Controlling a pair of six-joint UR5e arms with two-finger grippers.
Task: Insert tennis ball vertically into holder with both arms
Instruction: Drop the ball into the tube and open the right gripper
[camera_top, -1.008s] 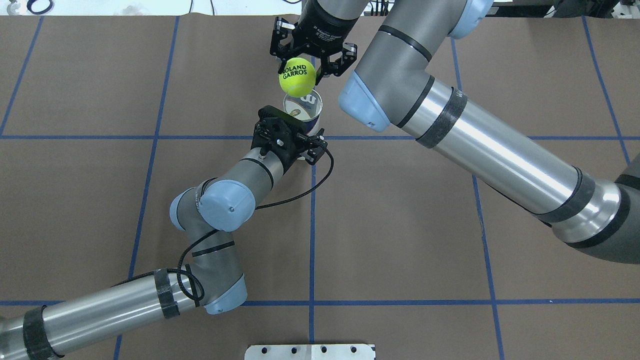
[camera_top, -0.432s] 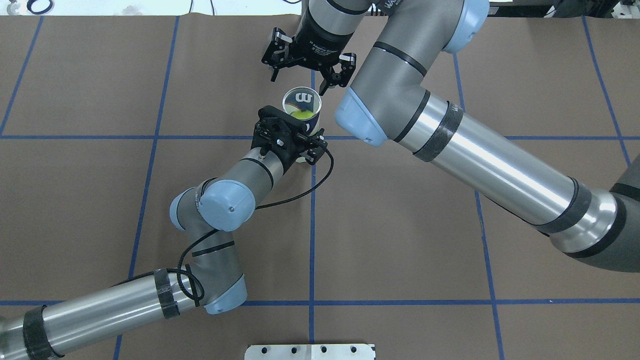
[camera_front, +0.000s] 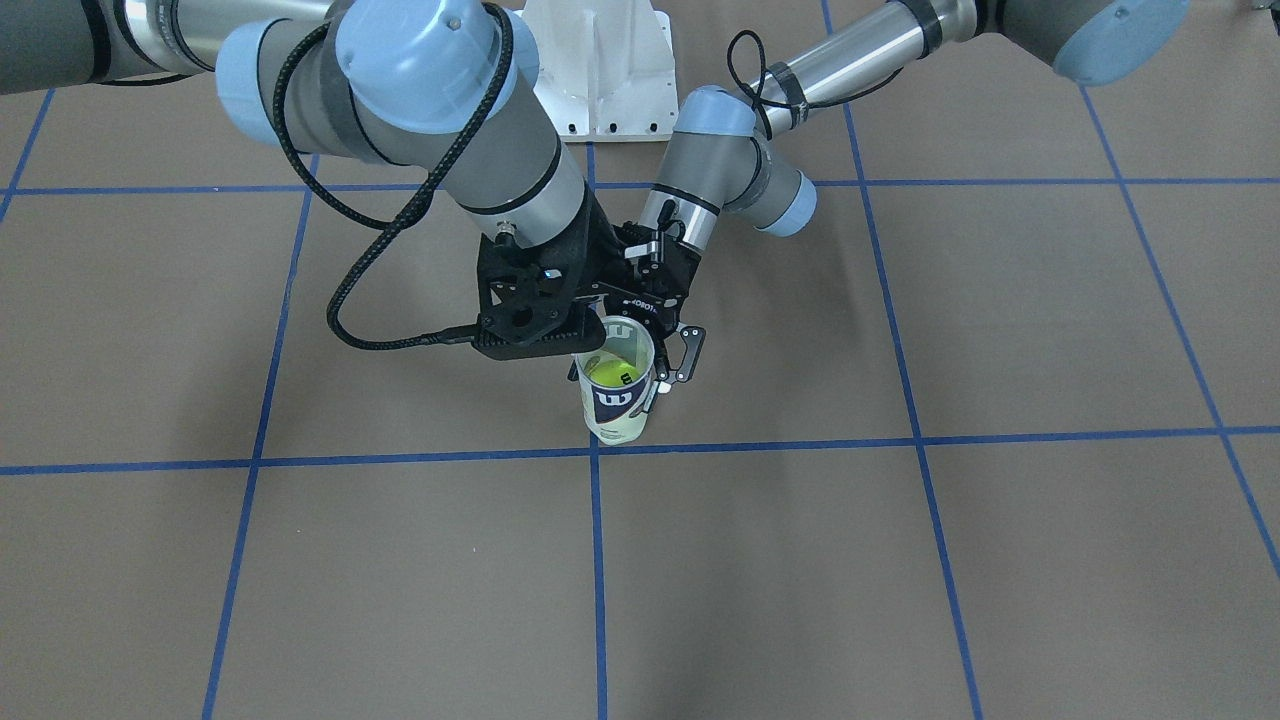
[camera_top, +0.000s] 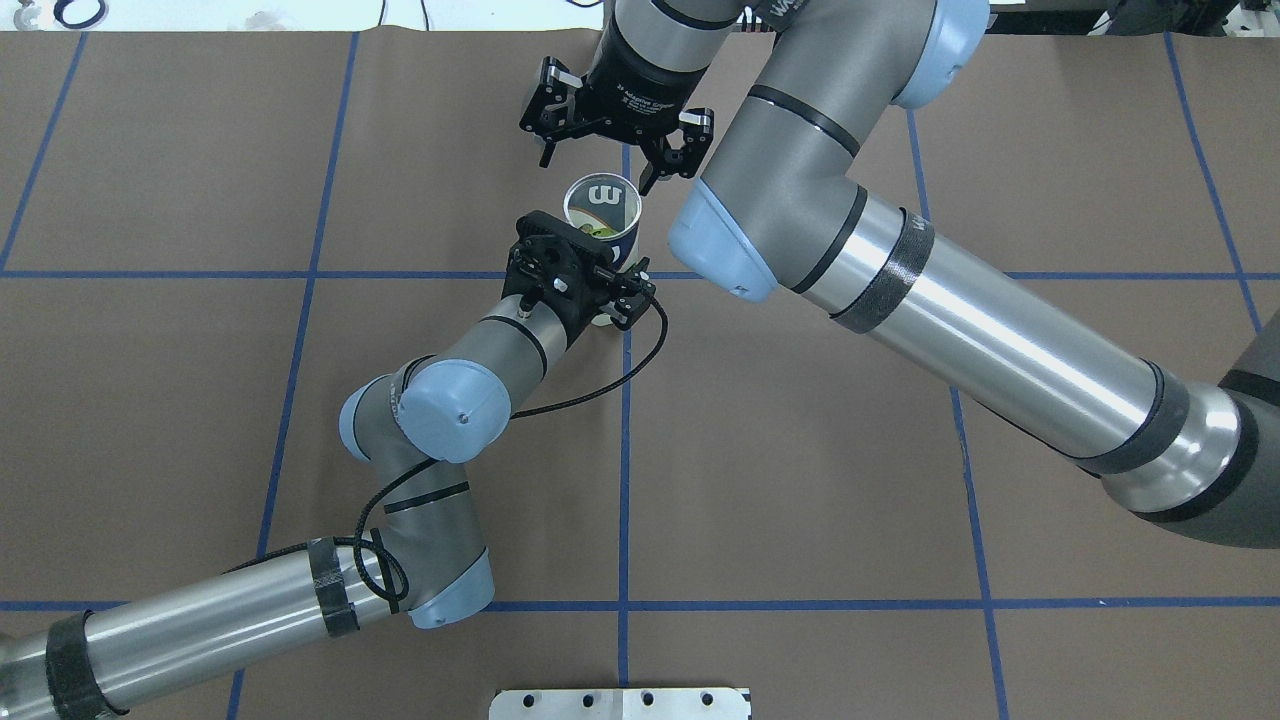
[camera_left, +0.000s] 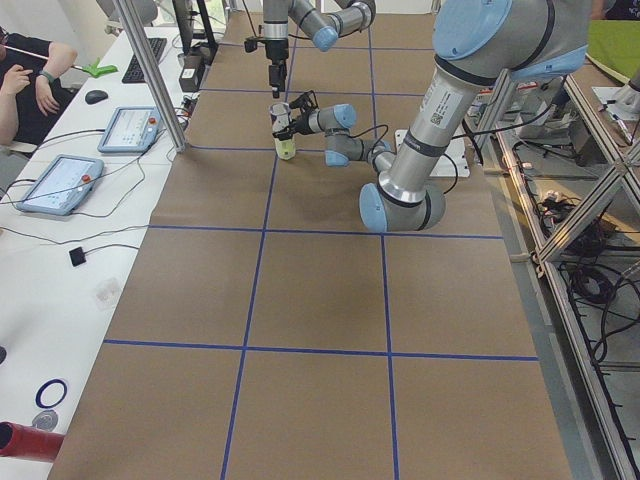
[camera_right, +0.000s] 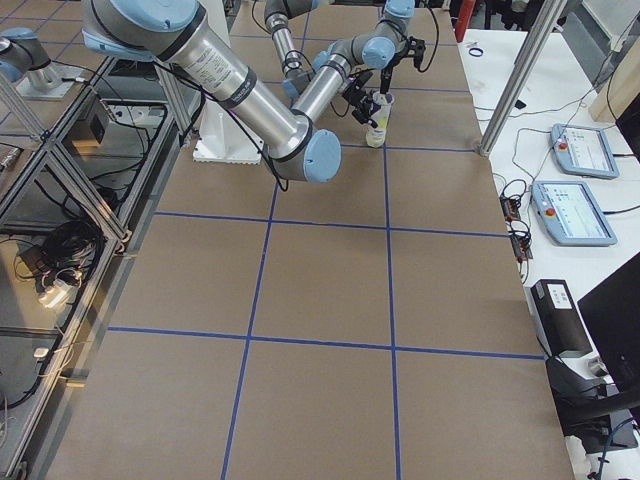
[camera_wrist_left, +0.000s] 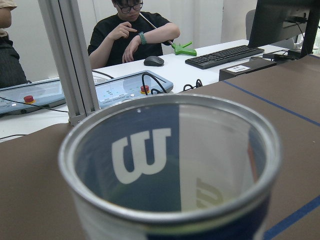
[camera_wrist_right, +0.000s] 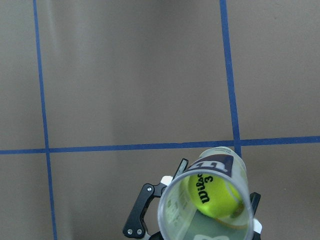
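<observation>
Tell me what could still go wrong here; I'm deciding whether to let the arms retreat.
The holder stands upright only in the left gripper; an uneven release could tip it with the tennis ball inside. The right gripper, jaws open, hovers just past the rim; a low retreat could clip it.
</observation>
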